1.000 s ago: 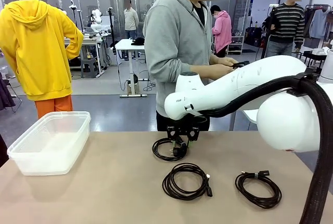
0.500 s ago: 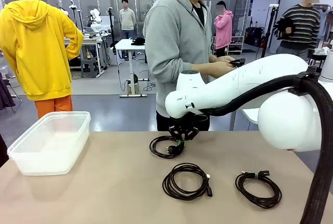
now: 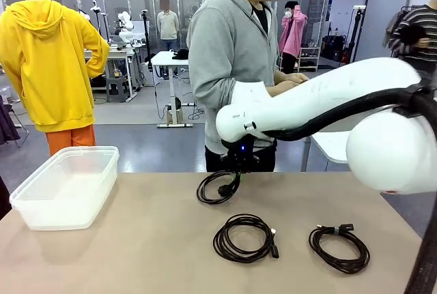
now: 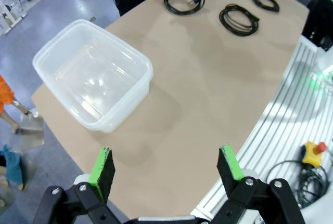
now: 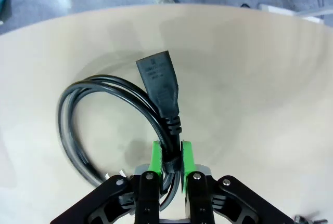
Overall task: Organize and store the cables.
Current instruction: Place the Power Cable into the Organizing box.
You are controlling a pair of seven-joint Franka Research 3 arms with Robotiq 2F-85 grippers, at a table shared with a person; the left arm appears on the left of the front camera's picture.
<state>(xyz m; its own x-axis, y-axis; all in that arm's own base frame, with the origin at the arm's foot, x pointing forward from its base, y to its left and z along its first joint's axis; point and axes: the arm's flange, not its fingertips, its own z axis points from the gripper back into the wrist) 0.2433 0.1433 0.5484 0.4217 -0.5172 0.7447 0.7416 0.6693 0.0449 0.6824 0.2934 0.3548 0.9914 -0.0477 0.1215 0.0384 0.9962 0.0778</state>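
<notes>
Risen right jaws tilt 1 cable point(image 5: 162, 89) off the tan table point(image 3: 136, 253).

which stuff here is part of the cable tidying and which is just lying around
Job: far coil, gripped by the right gripper; middle coil; right-hand coil; clear tub, likely the store.
Lying about: red stop button; black cord bundle beside it.
</notes>
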